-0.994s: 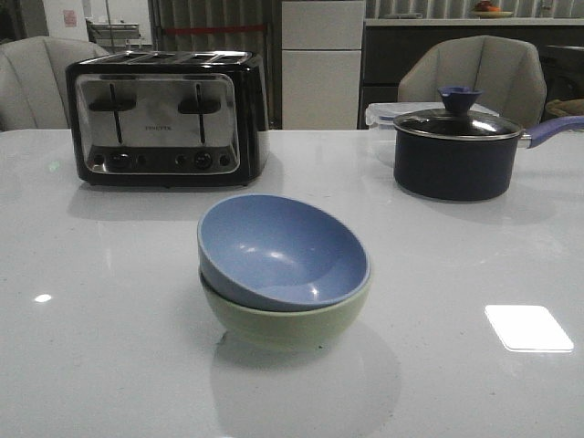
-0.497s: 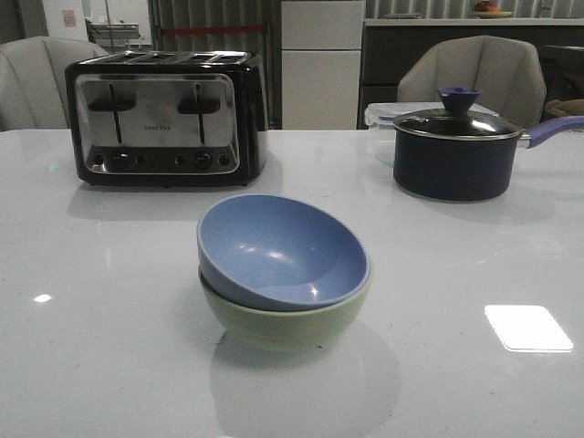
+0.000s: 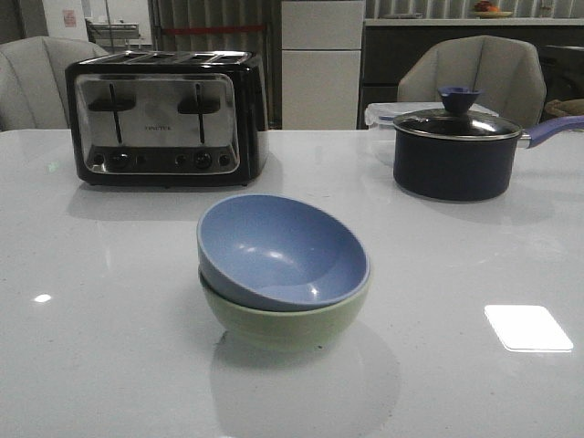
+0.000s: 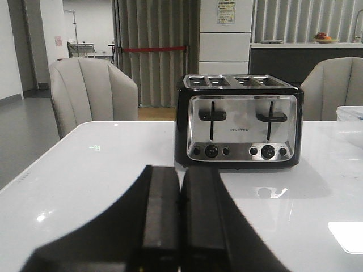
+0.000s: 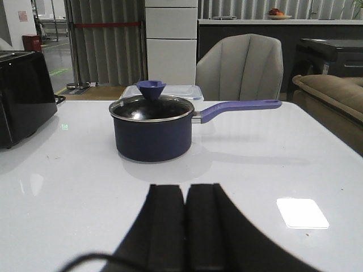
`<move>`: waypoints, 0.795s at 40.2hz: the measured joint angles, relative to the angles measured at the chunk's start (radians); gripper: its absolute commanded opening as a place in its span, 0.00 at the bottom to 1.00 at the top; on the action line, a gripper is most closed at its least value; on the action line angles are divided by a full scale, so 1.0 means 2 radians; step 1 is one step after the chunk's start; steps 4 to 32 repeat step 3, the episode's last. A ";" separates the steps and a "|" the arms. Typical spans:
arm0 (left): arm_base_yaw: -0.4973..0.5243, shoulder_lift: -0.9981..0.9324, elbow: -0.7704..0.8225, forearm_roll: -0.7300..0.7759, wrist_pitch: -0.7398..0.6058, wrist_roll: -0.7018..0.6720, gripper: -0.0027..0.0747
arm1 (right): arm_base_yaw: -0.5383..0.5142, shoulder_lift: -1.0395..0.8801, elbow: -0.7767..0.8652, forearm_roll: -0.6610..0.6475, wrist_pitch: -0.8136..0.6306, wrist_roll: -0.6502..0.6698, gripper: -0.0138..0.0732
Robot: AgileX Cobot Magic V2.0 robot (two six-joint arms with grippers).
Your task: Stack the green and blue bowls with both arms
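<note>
- Front view: blue bowl (image 3: 283, 251) sits nested inside green bowl (image 3: 285, 315), tilted, its opening facing about 1 o'clock, far rim higher on the left; stack stands mid-table (image 3: 109, 365); toaster (image 3: 167, 117) at 11 o'clock from it, saucepan (image 3: 456, 151) at 2 o'clock; neither arm shows here, so nearer arm cannot be judged; stack looks done, any next move would only be levelling the blue bowl
- Left wrist view: left gripper (image 4: 180, 221) clenched, fingers pressed together on nothing; toaster (image 4: 240, 122) straight ahead at 12 o'clock; no bowl in sight, so bowls lie outside this camera's cone
- Right wrist view: right gripper (image 5: 185, 226) clenched too, empty; saucepan (image 5: 152, 127) ahead near 11 o'clock, handle pointing to 3 o'clock; no bowl visible; both pincers well apart from the stack, judging by that
</note>
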 measured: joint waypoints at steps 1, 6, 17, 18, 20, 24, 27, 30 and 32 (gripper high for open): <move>0.000 0.000 0.000 0.000 0.000 0.000 0.15 | 0.000 0.000 0.000 0.000 0.000 0.000 0.22; 0.000 0.000 0.000 0.000 0.000 0.000 0.15 | 0.000 0.000 0.000 0.000 0.000 0.000 0.22; 0.000 0.000 0.000 0.000 0.000 0.000 0.15 | 0.000 0.000 0.000 0.000 0.000 0.000 0.22; 0.000 0.000 0.000 0.000 0.000 0.000 0.15 | 0.000 0.000 0.000 0.000 0.000 0.000 0.22; 0.000 0.000 0.000 0.000 0.000 0.000 0.15 | 0.000 0.000 0.000 0.000 0.000 0.000 0.22; 0.000 0.000 0.000 0.000 0.000 0.000 0.15 | 0.000 0.000 0.000 0.000 0.000 0.000 0.22; 0.000 0.000 0.000 0.000 0.000 0.000 0.15 | 0.000 0.000 0.000 0.000 0.000 0.000 0.22; 0.000 0.000 0.000 0.000 0.000 0.000 0.15 | 0.000 0.000 0.000 0.000 0.000 0.000 0.22; 0.000 0.000 0.000 0.000 0.000 0.000 0.15 | 0.000 0.000 0.000 0.000 0.000 0.000 0.22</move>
